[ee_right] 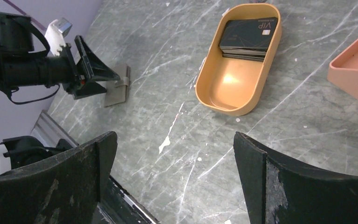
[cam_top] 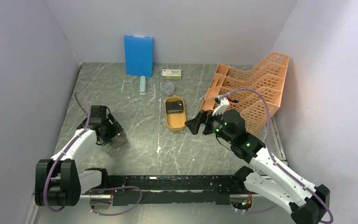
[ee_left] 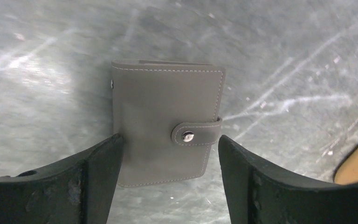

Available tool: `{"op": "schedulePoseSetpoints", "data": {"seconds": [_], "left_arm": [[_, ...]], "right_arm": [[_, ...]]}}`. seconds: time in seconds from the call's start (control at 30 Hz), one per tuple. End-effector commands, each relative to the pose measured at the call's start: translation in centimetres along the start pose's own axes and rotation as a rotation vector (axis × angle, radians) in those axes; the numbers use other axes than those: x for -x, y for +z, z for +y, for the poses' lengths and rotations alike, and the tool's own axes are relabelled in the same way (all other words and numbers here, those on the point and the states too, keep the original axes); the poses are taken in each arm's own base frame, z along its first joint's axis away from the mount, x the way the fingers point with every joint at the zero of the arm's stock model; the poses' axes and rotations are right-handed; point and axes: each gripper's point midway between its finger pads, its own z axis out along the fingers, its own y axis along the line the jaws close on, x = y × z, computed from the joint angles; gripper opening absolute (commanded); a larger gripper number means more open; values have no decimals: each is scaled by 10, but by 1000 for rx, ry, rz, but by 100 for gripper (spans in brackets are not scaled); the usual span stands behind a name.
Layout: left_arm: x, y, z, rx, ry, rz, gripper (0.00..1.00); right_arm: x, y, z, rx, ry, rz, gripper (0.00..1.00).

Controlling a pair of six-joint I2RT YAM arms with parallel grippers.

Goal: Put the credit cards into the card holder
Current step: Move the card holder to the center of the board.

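The grey card holder lies closed and snapped flat on the table, also seen from above and in the right wrist view. My left gripper is open, its fingers straddling the holder's near end; the left finger touches its edge, the right stands apart. The stack of black credit cards sits in the far end of the orange oval tray, clear in the right wrist view. My right gripper is open and empty, raised just right of the tray.
A blue board leans on the back wall. A white-and-green box, a small clear cup and a pale blue bar lie at the back. An orange file rack stands at the right.
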Motion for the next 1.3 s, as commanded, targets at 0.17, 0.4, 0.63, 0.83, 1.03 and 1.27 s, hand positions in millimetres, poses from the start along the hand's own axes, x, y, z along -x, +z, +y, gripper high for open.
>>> {"op": "schedulePoseSetpoints", "data": {"seconds": [0.17,0.4,0.63,0.83,1.03,1.27], "left_arm": [[-83,6,-26,-121,107,157,68],[-127,-13,-48,-212,184,197,66],[-92,-49,-64,-253,227,62,85],[-51,-87,-64,-264,251,-118,97],[-50,-81,-56,-269,114,-149,97],[-75,-42,-61,-280,93,-54,95]], "right_arm": [[6,-14,-3,-28,-55,4,100],[-9,-22,-10,-52,-59,56,100],[-25,2,13,-107,-125,152,100],[-47,31,37,-281,-188,104,100],[-76,68,78,-121,-66,165,100],[-88,78,91,-46,-108,206,100]]}}
